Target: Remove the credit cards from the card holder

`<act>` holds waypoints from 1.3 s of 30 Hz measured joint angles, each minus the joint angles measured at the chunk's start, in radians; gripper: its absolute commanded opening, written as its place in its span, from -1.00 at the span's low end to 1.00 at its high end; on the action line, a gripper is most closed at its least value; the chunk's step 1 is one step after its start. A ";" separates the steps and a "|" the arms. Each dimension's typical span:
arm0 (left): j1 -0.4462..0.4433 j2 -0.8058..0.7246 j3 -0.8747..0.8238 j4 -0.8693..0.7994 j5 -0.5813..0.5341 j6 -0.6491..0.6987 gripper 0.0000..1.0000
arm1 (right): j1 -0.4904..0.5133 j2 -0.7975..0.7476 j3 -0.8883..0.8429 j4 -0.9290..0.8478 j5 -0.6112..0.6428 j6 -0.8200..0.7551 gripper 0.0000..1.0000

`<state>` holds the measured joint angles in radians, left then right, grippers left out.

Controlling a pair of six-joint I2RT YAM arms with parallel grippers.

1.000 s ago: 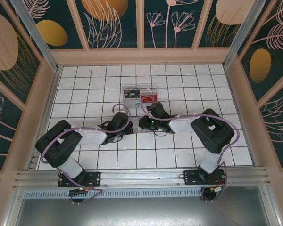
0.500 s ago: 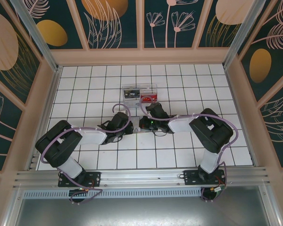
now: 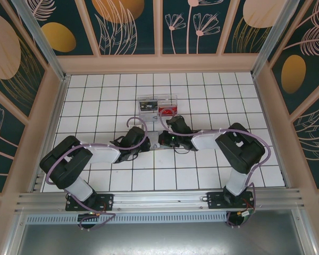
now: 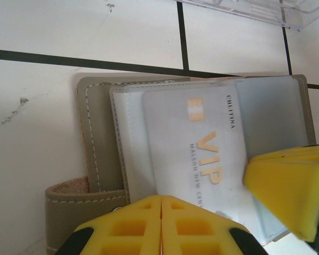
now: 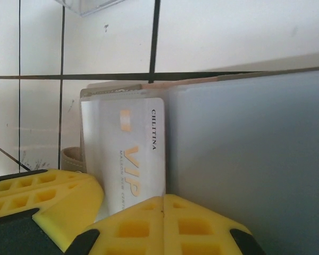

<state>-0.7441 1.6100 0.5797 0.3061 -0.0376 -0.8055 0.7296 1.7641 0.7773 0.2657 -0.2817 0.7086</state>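
1. The left gripper (image 4: 160, 204) has its yellow fingers pressed together with no gap. Their tips sit at the near edge of the card holder (image 4: 95, 133), overlapping its clear sleeve.
2. The right gripper (image 5: 162, 204) also has its fingers together. Their tips meet where the right edge of the VIP card (image 4: 202, 154) runs beside a frosted grey sheet (image 5: 244, 159). I cannot tell whether they pinch the card, the sheet or nothing.
3. The white credit card, with gold VIP lettering, lies on the holder's clear sleeve (image 4: 271, 111). It is tilted a little, and its lower corner lies under a right finger.
4. The holder lies open and flat, and its strap tab (image 4: 69, 212) sticks out at the side beside the left fingers.
5. Holder and both grippers are near the middle of the tabletop (image 3: 95, 95).
6. A clear plastic tray (image 3: 158, 106) stands near the holder, on the side toward the far edge.
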 measured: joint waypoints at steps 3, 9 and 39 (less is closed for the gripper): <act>0.000 0.000 0.000 -0.003 0.000 0.000 -0.81 | -0.014 -0.015 -0.014 -0.001 0.000 0.000 -1.00; 0.000 0.000 0.000 -0.004 0.000 0.000 -0.82 | -0.035 -0.040 -0.039 -0.001 -0.002 -0.002 -1.00; 0.000 0.000 0.000 -0.005 0.003 0.001 -0.86 | -0.084 -0.037 -0.078 0.058 -0.078 0.002 -1.00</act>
<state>-0.7441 1.6100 0.5797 0.3016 -0.0349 -0.8047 0.6453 1.7267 0.6994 0.3233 -0.3599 0.7109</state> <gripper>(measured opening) 0.069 0.050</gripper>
